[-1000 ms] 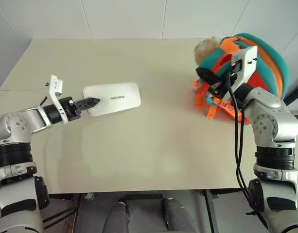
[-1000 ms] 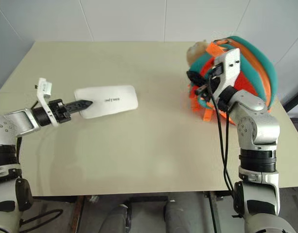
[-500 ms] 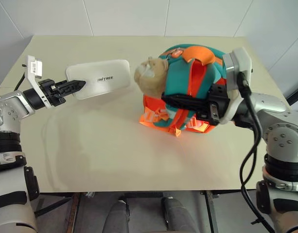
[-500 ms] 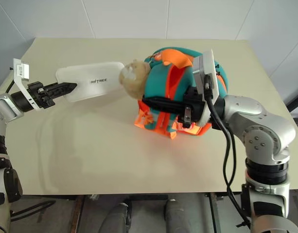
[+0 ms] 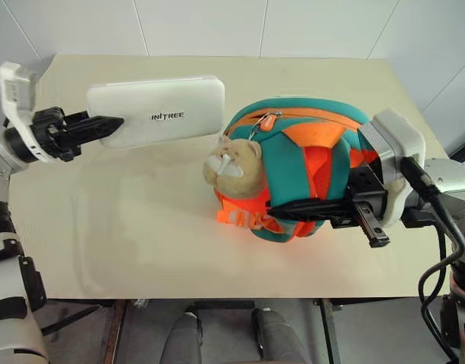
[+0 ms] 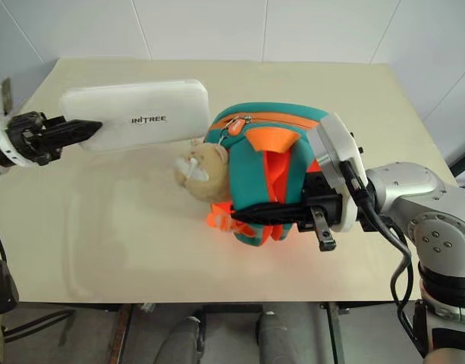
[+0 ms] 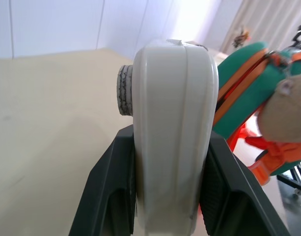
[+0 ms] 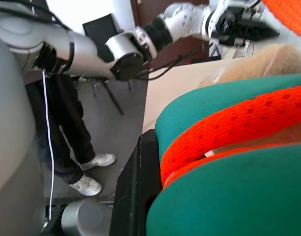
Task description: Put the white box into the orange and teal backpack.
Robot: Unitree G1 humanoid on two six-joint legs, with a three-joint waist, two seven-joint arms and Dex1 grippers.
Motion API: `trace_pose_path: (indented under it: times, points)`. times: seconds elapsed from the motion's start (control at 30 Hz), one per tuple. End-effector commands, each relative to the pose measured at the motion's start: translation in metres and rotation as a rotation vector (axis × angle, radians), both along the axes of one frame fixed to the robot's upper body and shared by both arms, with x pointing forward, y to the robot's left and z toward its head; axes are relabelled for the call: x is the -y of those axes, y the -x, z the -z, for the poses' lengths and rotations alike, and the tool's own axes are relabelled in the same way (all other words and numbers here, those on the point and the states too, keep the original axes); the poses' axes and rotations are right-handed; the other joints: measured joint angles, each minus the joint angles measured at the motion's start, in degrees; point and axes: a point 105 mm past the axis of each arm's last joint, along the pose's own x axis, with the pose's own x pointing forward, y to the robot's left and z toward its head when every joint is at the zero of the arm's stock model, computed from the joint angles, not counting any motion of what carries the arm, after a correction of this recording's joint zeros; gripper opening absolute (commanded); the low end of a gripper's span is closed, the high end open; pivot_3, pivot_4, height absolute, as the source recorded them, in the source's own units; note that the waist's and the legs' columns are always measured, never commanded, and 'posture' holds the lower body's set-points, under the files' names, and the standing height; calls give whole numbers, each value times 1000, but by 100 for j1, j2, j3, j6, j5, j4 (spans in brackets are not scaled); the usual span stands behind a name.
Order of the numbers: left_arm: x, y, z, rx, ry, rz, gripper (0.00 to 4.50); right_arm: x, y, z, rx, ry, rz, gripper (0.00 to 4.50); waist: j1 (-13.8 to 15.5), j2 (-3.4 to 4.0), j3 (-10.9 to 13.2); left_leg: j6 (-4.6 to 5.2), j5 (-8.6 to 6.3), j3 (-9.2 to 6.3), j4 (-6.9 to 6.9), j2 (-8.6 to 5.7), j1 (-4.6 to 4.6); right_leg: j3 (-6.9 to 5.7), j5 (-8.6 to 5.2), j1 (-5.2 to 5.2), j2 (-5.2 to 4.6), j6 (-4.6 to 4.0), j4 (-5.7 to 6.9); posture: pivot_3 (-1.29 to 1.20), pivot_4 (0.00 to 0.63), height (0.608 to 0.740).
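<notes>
White box point(image 5: 158, 111) outside backpack point(image 5: 300, 178), zip open.

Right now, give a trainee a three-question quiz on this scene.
1. True or false: the white box lies flat on the table.
2. What does the right gripper hold? A) the box B) the orange and teal backpack C) nothing
3. Fill in: a tan plush animal ____ hangs on the backpack.

Key: 1 false, the left gripper holds it up by one end. 2 B. 3 head.
</notes>
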Motion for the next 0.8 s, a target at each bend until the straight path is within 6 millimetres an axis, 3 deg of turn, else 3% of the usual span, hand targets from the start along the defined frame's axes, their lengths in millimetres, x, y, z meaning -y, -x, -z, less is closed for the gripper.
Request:
trace_pose_path:
  times: [0.03, 0.4, 0.67, 0.8]
  points:
    - [-2, 21, -38, 201, 18, 32, 1269, 2, 1, -4, 67, -5, 5, 0, 0, 0, 0, 0, 0, 0, 2, 0, 0, 0, 0, 0, 0, 0, 1, 0, 150, 740]
    - [26, 39, -32, 212, -58, 203, 1269, 2, -9, 3, 62, -2, 44, 0, -2, 0, 0, 1, 0, -1, 30, 1, 3, 1, -1, 3, 2, 0, 33, 0, 150, 740]
    - [31, 37, -20, 172, -129, 227, 1269, 4, -13, 4, 67, 10, 61, 0, -1, 0, 0, 3, 1, -1, 58, 0, 5, 3, -1, 7, 3, -1, 51, 0, 150, 740]
    - [37, 30, -4, 129, -274, 241, 1267, 5, -16, 7, 63, 23, 74, 0, 2, 0, 0, 3, 0, -1, 57, 0, 6, 3, -1, 8, 3, -1, 50, 0, 150, 740]
